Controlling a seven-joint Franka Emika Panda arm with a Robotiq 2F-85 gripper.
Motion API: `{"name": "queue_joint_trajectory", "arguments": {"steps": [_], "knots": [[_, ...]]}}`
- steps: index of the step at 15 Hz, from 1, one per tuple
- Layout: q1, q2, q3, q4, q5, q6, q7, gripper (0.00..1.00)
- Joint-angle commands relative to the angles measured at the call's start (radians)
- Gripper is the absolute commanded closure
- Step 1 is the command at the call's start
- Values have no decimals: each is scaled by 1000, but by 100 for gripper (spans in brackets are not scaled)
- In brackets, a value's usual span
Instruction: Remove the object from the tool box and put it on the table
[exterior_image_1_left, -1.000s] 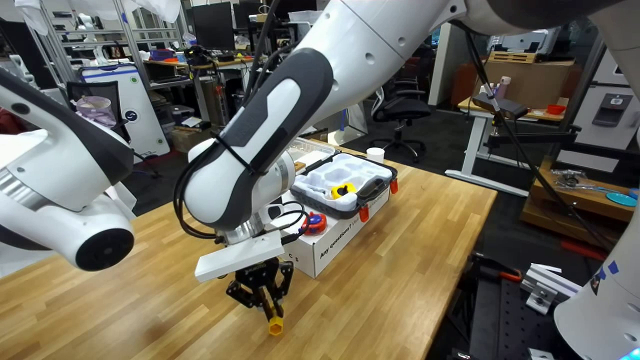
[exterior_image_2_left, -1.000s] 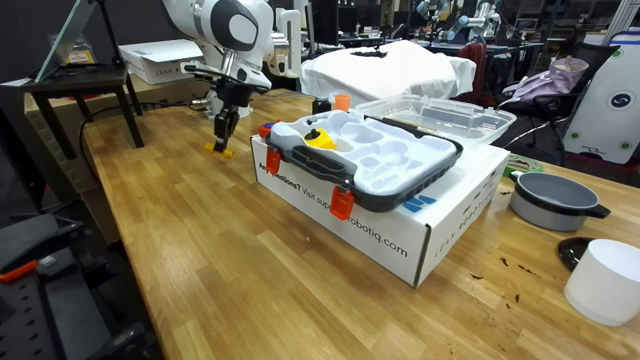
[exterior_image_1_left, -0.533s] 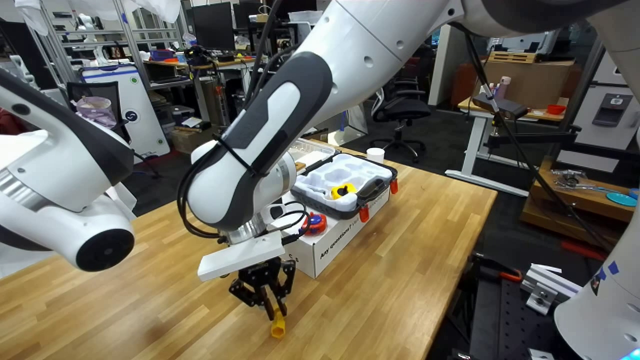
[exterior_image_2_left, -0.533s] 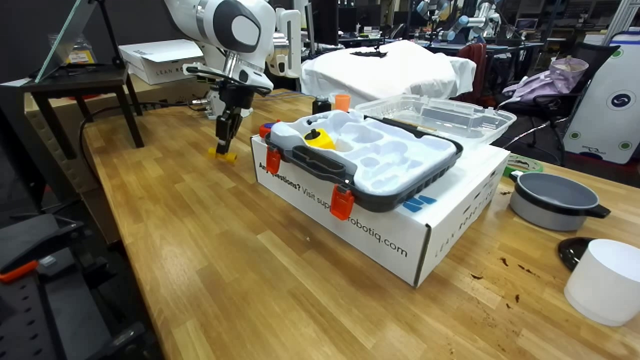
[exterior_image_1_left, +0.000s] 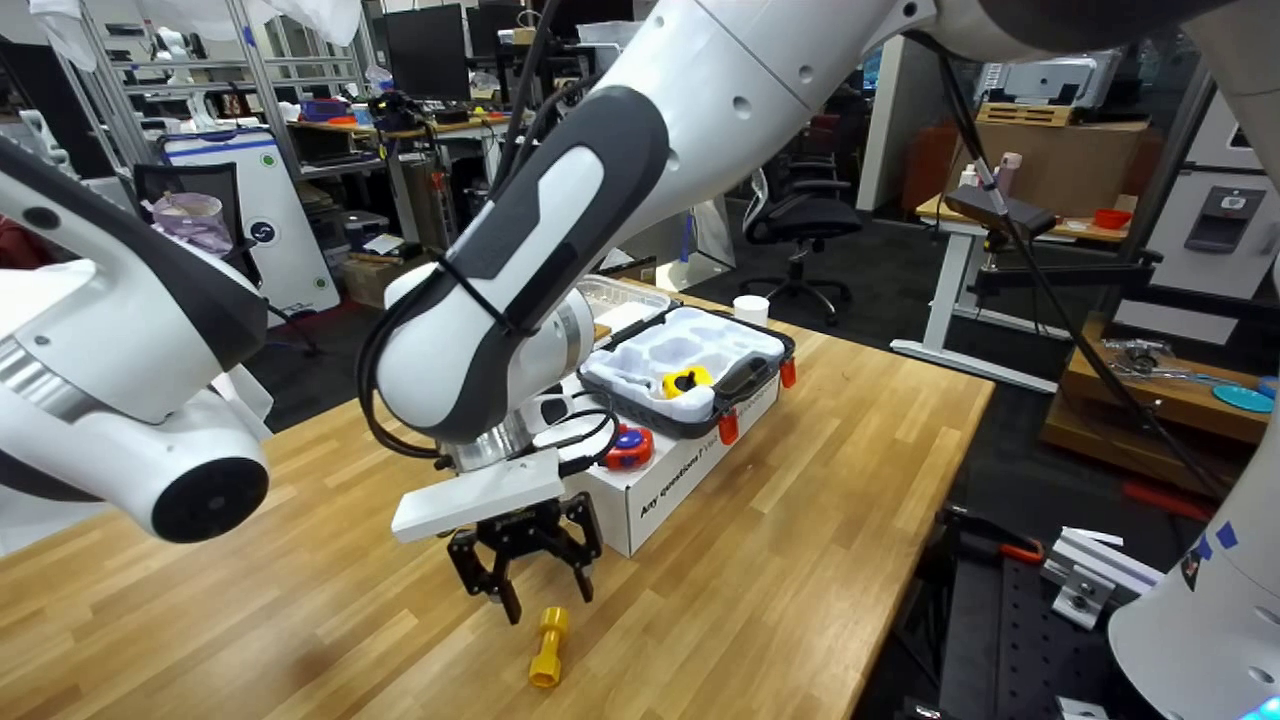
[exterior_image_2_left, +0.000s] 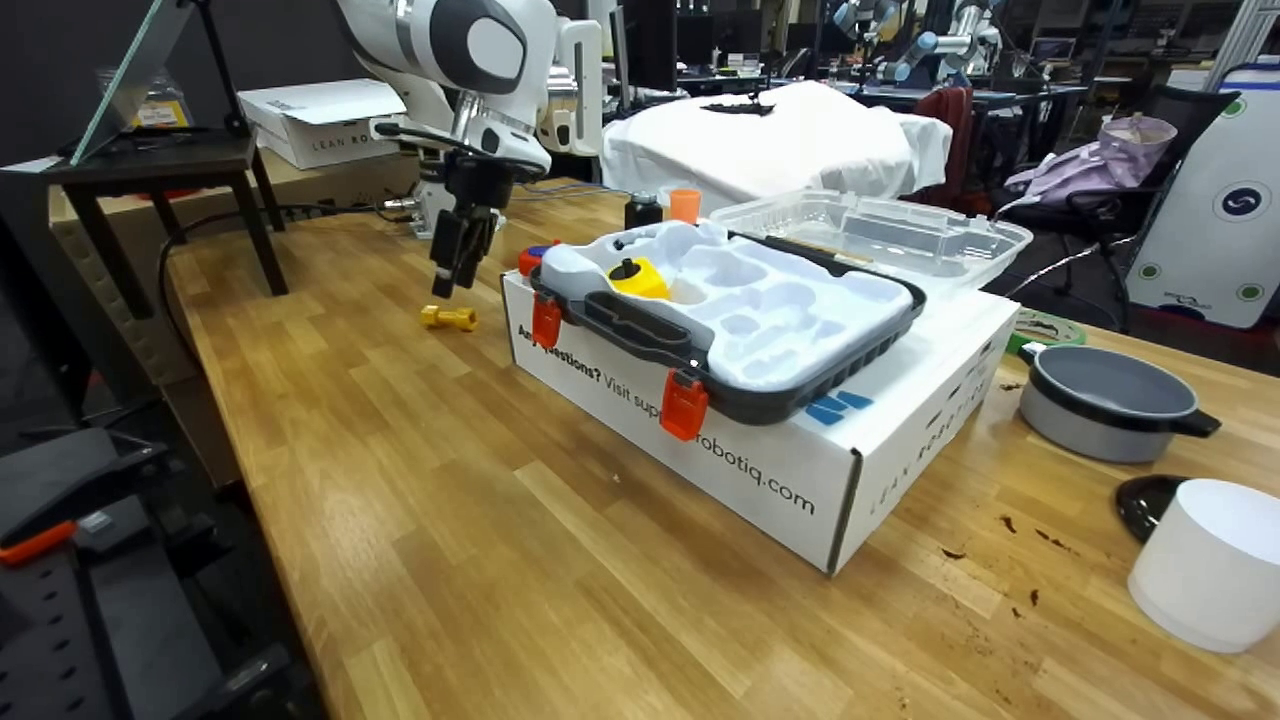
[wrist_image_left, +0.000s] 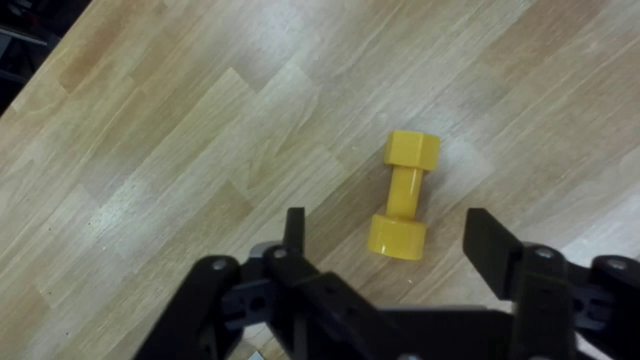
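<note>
The gripper (exterior_image_1_left: 550, 602) hangs above the table (exterior_image_1_left: 860, 440), its fingers (wrist_image_left: 295, 227) spread apart and clear of the yellow piece (wrist_image_left: 404, 192). The piece lies on its side on the wood, below the gripper. In the wrist view it sits just off centre toward 3 o'clock, its hexagonal end pointing near 12 and its round end near 6; the round end shows between the two fingers, with wood visible on either side.

In an exterior view the tool box (exterior_image_1_left: 672, 350) is at 1 o'clock from the gripper, resting on a white cardboard box (exterior_image_2_left: 770, 455). Red latches (exterior_image_2_left: 685, 405) hang on its side, and a yellow part (exterior_image_2_left: 645, 280) sits in its pale tray (exterior_image_2_left: 760, 345), toward 10 o'clock in an exterior view. There, a grey pot (exterior_image_2_left: 1085, 438) is at 3 o'clock from the cardboard box, and a white cup (exterior_image_2_left: 1195, 585) at 5 o'clock from the pot.
</note>
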Motion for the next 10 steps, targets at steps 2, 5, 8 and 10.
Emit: {"name": "queue_joint_trajectory", "arguments": {"steps": [2, 5, 8, 10], "knots": [[-21, -207, 8, -205, 43, 31, -17, 0], [-42, -402, 14, -388, 76, 15, -43, 0], [-75, -621, 9, -584, 106, -14, -85, 0], [-73, -568, 13, -524, 69, -36, -50, 0]]}}
